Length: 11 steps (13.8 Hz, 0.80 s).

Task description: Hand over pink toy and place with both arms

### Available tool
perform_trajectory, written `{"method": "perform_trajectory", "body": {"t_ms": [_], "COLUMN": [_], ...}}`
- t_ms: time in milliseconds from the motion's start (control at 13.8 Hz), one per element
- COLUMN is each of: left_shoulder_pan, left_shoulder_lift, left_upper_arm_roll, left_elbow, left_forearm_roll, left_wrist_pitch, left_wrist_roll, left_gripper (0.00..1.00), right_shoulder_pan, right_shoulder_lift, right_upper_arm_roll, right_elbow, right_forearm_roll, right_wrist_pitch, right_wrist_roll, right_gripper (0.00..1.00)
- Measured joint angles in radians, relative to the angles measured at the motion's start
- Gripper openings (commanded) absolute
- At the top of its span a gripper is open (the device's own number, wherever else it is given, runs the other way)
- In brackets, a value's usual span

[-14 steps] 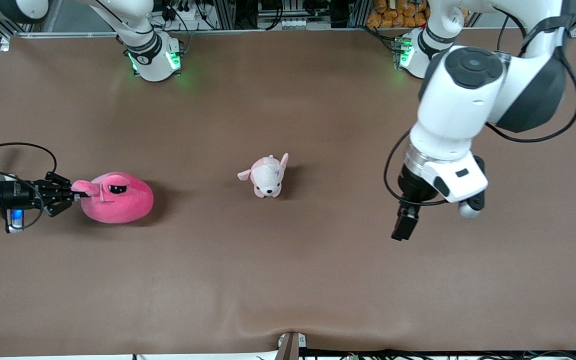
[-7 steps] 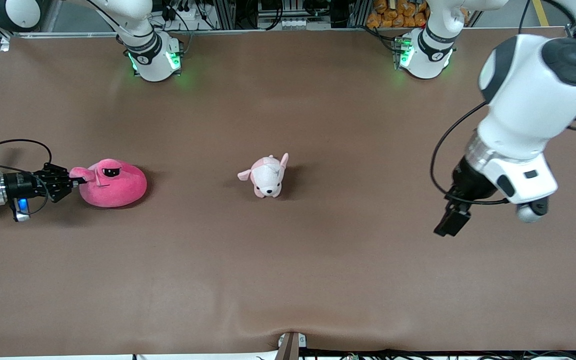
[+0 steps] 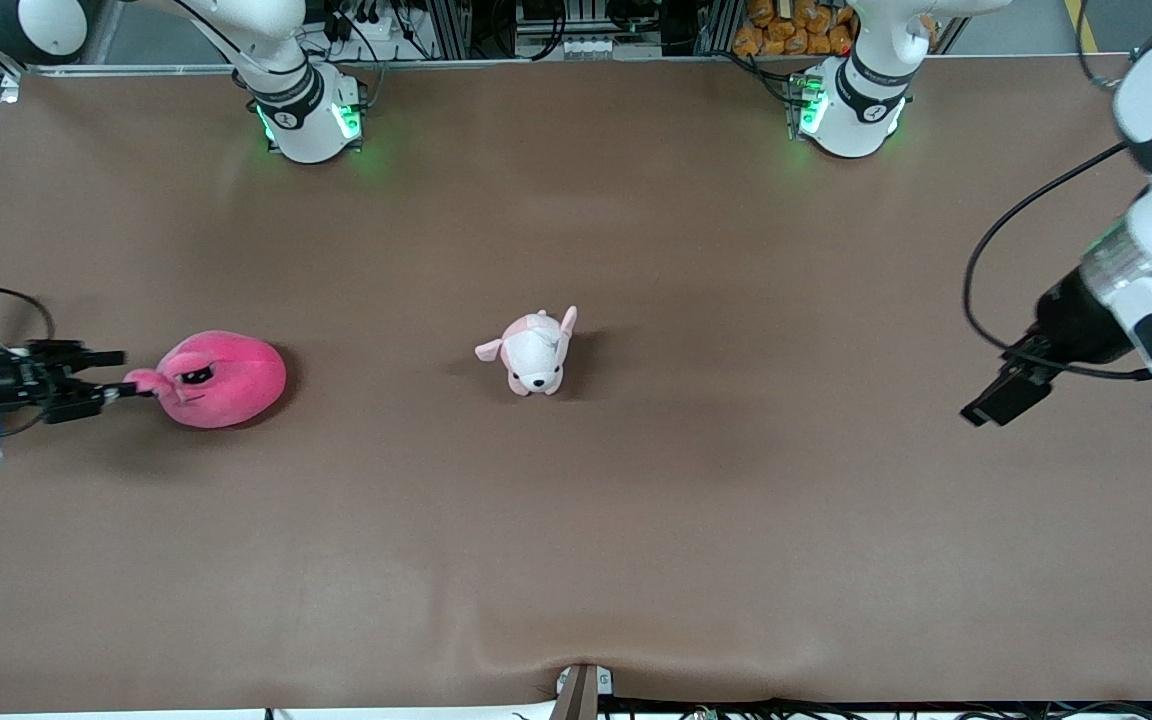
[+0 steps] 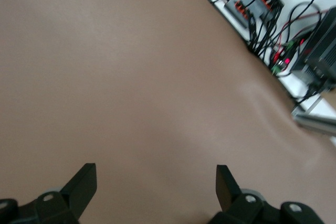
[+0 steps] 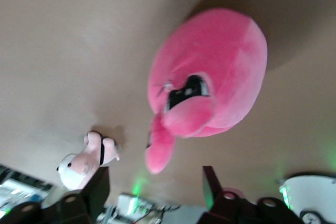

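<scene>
Right claw (image 3: 114, 375) drawn back spread from pink toy (image 3: 221, 379) on table, left claw (image 3: 998, 398) retreated, spread

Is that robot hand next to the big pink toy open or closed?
Open. The right hand has its fingers spread apart, and the pink toy lies free on the table.

Left wrist view: the left gripper (image 4: 155, 184) shows as two black fingers (image 4: 84, 182) spread wide apart with nothing between them, hanging over the bare brown matte table cover (image 4: 131, 87). One edge of the cover runs diagonally through the frame, with a faint raised crease in the material near it. Past that edge sits a tangle of black cables (image 4: 278, 3) and a small dark box with orange-red connectors (image 4: 252, 1).
</scene>
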Motion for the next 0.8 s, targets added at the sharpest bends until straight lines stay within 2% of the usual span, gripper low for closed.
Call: {"method": "perform_trajectory", "body": {"t_ms": [290, 653, 798], "left_shoulder_pan": [0.029, 0.028, 0.027], "left_shoulder_lift": [-0.037, -0.109, -0.164], "left_upper_arm_roll": [0.002, 0.034, 0.052], "left_elbow": [-0.002, -0.01, -0.058], "left_forearm_roll": [-0.001, -0.001, -0.001], "left_wrist_pitch": [-0.103, -0.253, -0.279], "left_wrist_roll": [0.243, 0.522, 0.625], "left_gripper": [1.0, 1.0, 1.0], "right_shoulder_pan": [0.132, 0.225, 0.288], "right_shoulder_lift": [-0.071, -0.27, -0.343], "right_upper_arm_roll": [0.003, 0.009, 0.011], "right_elbow": [0.124, 0.144, 0.141], "right_forearm_roll": [-0.129, -0.157, -0.259], "right_wrist_pitch": [-0.013, -0.147, -0.178], "right_wrist_roll": [0.002, -0.021, -0.043], "right_gripper": [1.0, 1.0, 1.0]}}
